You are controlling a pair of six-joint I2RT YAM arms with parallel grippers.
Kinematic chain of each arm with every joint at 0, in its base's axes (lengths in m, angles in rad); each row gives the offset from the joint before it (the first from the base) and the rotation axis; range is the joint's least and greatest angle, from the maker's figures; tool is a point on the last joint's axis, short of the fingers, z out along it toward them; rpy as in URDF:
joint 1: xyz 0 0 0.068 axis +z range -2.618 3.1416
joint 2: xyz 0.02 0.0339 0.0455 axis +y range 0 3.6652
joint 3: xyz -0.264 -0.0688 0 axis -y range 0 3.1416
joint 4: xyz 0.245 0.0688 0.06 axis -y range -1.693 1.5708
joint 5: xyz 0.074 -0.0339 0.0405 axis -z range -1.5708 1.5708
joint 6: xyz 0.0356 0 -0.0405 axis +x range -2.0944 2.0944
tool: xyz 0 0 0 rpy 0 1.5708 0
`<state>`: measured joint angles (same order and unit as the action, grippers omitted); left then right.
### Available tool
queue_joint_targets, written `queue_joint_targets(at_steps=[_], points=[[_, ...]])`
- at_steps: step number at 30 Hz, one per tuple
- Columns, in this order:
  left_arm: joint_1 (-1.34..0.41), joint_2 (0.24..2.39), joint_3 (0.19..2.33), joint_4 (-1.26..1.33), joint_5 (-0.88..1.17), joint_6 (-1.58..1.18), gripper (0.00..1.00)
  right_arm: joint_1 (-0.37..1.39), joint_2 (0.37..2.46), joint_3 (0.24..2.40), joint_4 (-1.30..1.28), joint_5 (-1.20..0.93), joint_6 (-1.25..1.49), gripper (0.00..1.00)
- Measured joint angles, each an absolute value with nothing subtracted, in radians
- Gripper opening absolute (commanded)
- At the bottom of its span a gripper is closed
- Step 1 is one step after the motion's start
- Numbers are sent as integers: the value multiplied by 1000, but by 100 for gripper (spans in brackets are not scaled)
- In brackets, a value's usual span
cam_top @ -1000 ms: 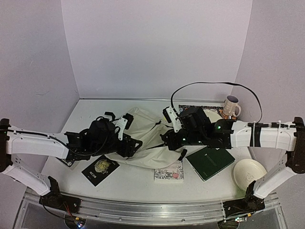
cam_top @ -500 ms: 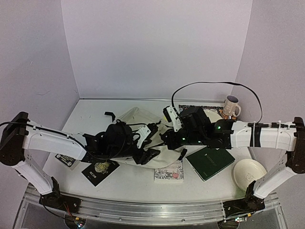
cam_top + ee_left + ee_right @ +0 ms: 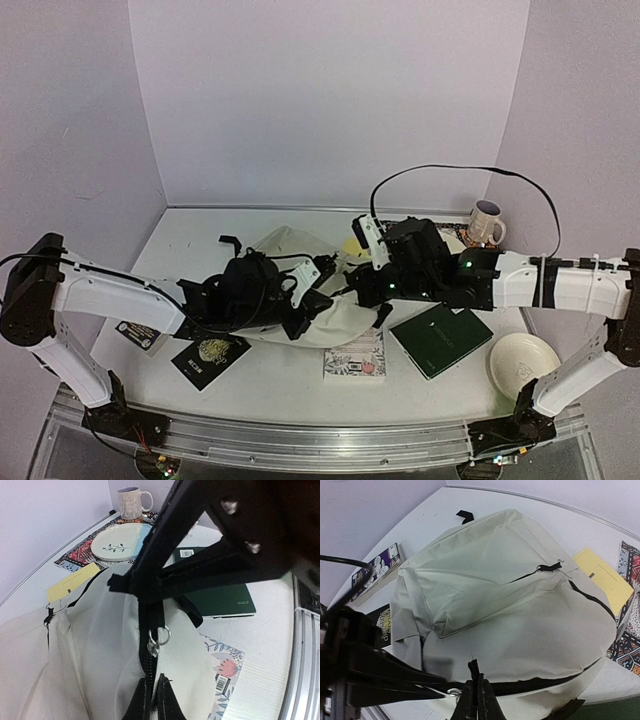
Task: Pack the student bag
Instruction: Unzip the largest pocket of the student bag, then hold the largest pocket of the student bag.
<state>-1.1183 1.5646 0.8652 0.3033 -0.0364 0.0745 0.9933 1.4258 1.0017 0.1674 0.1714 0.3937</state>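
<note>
Left jaws: pressed fully together on the black zip tape of the student bag point(image 3: 510, 605), just under the metal zip ring point(image 3: 156, 639). The ring itself hangs free and is not gripped.

Right jaws: also fully closed, pinching a black tab on the same zip line at the bag's near edge. The two pinch points sit almost side by side. The left arm point(image 3: 120, 298) and right arm point(image 3: 560, 282) reach in from opposite sides.

Student bag: lies slumped mid-table, front pocket up, zips apparently closed. Nothing is visibly packed.

Around the bag:
- A floral booklet point(image 3: 355, 360) lies against its near edge.
- A green notebook point(image 3: 440, 340) lies just to its near right.
- A black booklet point(image 3: 210, 355) lies to its near left.
- A yellow card point(image 3: 602, 577) is tucked at its far right side.
- A mug point(image 3: 487, 222) stands well off to the far right.

Risks, as I judge them:
- Thin tape in a narrow pinch could slip out once the arms pull apart.
- With the ring unheld, a pull may stretch the fabric rather than run the zip.
- Nothing weights the soft bag, so a one-sided tug could drag it across the table point(image 3: 190, 235) and shove the floral booklet.
- The jaws work so close together that a small misjudged move could knock them into each other.
</note>
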Motion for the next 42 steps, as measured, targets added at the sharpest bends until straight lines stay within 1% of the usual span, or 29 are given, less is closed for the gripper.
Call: queue_joint_targets(at_steps=[4,12,16,19,20,21,25,29,37,42], points=[[-1118,1460,783,309,-44,59,0,940,1409,985,162,188,387,0],[-1118,1233,596,319,-69,-29,0,748,1385,970,152,183,366,0],[-1119,1146,522,328,-87,-88,18,733,1389,970,160,134,352,0],[-1119,1104,480,327,-96,-132,41,730,1390,968,194,74,338,0],[-1119,1096,476,321,-99,-148,47,729,1390,967,207,58,334,0],[-1119,1095,476,318,-100,-158,49,729,1391,967,216,44,331,0],[-1119,1137,507,312,-103,-173,59,738,1391,958,248,-8,325,0],[-1119,1264,631,303,-92,-176,64,757,1389,951,265,-37,322,0],[-1119,1509,901,307,-43,-151,67,789,1382,939,271,-58,322,0],[-1119,1619,999,313,-28,-124,65,797,1382,936,272,-62,322,0]])
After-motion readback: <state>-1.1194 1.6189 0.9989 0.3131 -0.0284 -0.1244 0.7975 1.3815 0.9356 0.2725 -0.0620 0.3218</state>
